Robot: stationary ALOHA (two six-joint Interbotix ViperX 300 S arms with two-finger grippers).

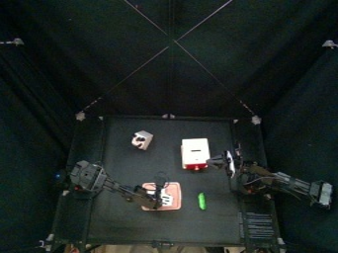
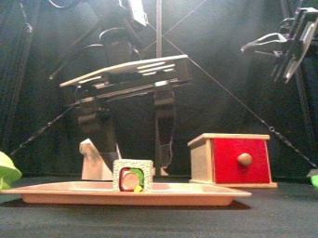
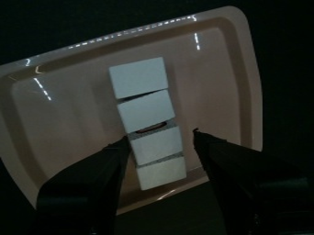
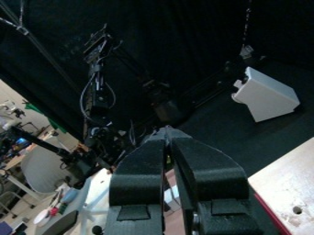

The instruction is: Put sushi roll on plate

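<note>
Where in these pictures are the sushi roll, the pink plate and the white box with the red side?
sushi roll (image 2: 133, 175), front view, on its cut face.
plate (image 2: 56, 194), front view, on its near rim.
white box (image 2: 237, 159), front view, on its red side.

plate (image 3: 55, 101): glossy smooth plastic | curtains (image 1: 169, 59): matt black cloth
</note>
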